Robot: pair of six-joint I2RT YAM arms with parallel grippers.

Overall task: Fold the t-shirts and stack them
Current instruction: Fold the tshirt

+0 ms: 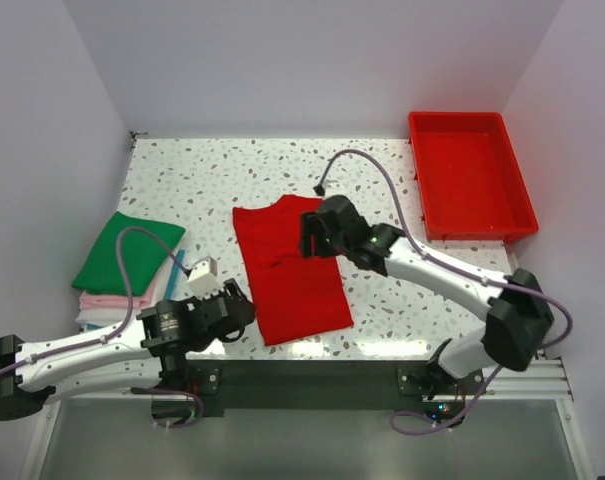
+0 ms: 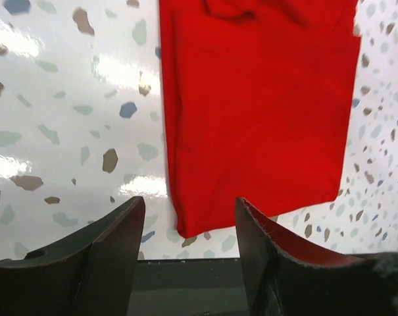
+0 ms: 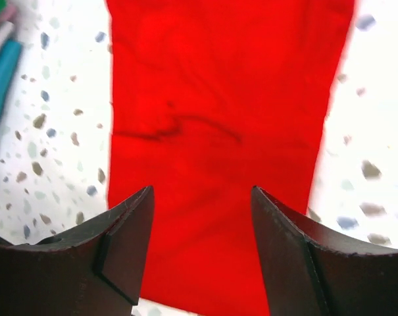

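Stacked t-shirts (image 1: 107, 299) mostly under green t-shirt (image 1: 98, 264)

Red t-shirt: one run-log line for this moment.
red t-shirt: lying flat | left end effector: open, at near corner | right end effector: open, above shirt | green t-shirt: folded, at left

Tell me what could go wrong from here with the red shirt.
The open left gripper faces only the very corner of the red shirt, so it may catch little cloth or miss. A crease runs across it ahead of the open right gripper; folding could press it in.
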